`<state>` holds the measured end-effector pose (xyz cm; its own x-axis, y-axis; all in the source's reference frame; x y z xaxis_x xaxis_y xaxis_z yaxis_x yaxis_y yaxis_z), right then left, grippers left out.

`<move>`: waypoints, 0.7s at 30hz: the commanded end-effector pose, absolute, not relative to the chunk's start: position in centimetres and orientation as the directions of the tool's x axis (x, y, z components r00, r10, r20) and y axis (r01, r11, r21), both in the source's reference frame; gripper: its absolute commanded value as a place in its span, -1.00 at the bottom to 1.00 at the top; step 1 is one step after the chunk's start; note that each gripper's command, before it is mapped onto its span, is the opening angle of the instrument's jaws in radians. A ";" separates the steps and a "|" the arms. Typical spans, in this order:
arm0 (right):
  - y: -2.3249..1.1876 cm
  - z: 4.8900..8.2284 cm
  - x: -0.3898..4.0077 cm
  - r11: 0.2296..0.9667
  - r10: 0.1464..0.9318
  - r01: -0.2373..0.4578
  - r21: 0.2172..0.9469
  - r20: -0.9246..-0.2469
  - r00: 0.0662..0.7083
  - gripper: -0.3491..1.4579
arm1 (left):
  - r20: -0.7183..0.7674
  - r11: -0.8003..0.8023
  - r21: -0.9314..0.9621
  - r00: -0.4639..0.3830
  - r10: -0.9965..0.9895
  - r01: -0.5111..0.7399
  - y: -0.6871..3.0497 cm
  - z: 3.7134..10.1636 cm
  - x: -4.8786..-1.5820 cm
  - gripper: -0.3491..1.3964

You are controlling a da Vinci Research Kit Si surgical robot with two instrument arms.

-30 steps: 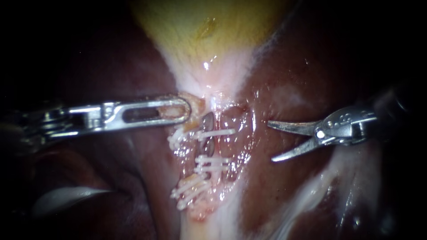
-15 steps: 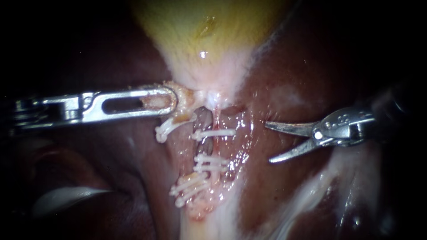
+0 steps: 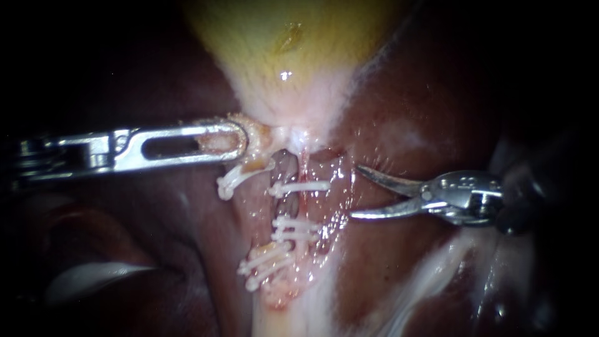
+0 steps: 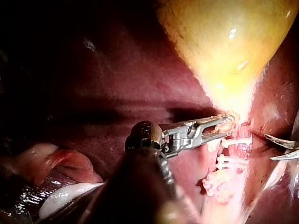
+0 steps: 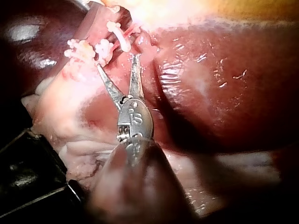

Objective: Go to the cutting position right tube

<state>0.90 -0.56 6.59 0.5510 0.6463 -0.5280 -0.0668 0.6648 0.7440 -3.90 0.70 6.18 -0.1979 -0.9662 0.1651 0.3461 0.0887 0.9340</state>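
Approach step: right instrument (image 3: pixel 354 192) hovering beside right tube (image 3: pixel 304 206), jaws spread; left instrument (image 3: pixel 240 142) pinching gallbladder neck (image 3: pixel 277 132). Next: straddling tube between clips (image 3: pixel 299 186).

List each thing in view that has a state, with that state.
Left instrument, jaws shut on tissue below the gallbladder.
Right instrument, jaws open, holding nothing.
Right tube, clipped, uncut.
Clips, closed across the tube.
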 end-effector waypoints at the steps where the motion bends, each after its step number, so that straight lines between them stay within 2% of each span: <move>1: -0.56 6.60 0.91 0.640 0.661 -0.074 0.765 -0.499 0.561 0.99 | 0.165 0.089 0.934 -0.198 -0.966 0.346 0.70 6.18 -3.90 -1.00; 5: -0.55 6.64 0.95 0.562 0.698 -0.079 0.823 -0.420 0.580 0.97 | 0.165 0.089 0.934 -0.198 -0.966 0.346 0.69 6.18 -3.90 -1.00; 12: -0.49 6.76 1.03 0.482 0.730 -0.090 0.872 -0.343 0.591 0.95 | 0.166 0.089 0.934 -0.198 -0.966 0.346 0.69 6.19 -3.90 -1.00; 21: -0.55 6.97 1.23 0.426 0.735 -0.081 0.901 -0.292 0.612 0.95 | 0.166 0.090 0.934 -0.198 -0.966 0.347 0.68 6.19 -3.91 -1.00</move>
